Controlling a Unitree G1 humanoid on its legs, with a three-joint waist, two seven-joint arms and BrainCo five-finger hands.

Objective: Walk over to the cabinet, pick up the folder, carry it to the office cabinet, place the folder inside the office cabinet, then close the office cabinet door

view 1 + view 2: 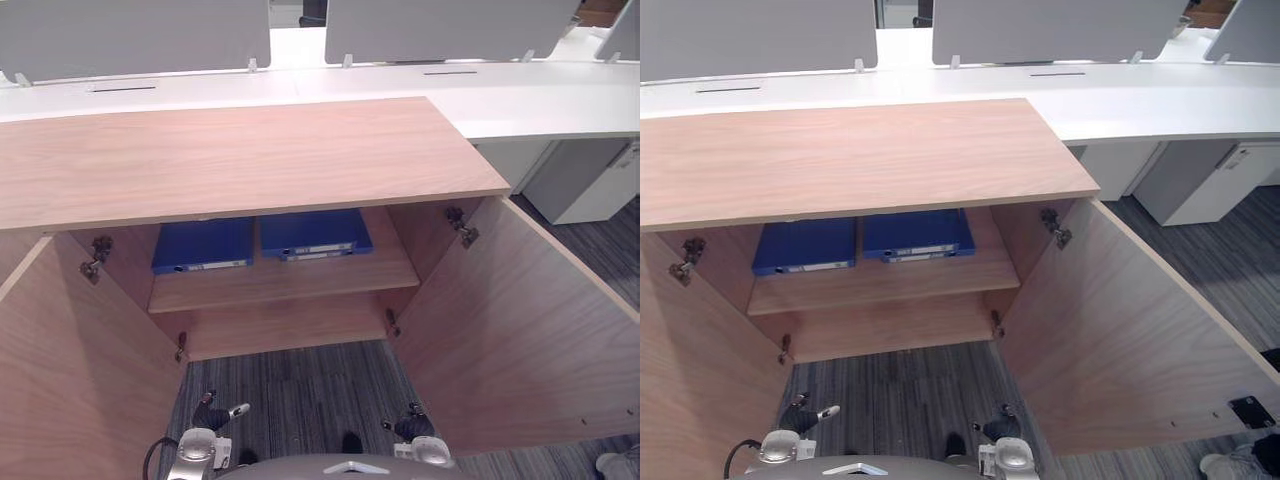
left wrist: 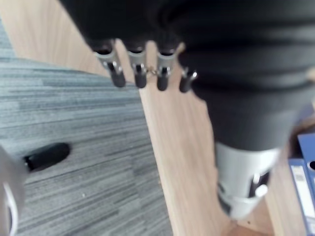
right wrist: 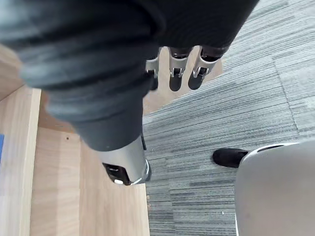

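Folders lay side by side on the shelf [image 1: 280, 285] at the left eye view's centre, a blue folder [image 1: 200, 246] left of the other blue folder [image 1: 312, 236]. Placing seemed done, so shutting the open right door [image 1: 520, 330] likely came next. White desks [image 1: 540, 100] ran across the top. In the left wrist view the left hand [image 2: 140, 73] hung slack and empty over grey carpet [image 2: 74, 172]; in the right wrist view the right hand [image 3: 178, 73] hung likewise.

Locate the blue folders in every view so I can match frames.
Left eye view: blue folders lie side by side on the upper shelf of the open cabinet.
Right eye view: same pair, same shelf.
Left wrist view: their labelled spines show past the left hand thumb.
Right wrist view: a blue sliver beside the wooden shelf, too small to confirm.
Shared landmark: grey striped carpet.
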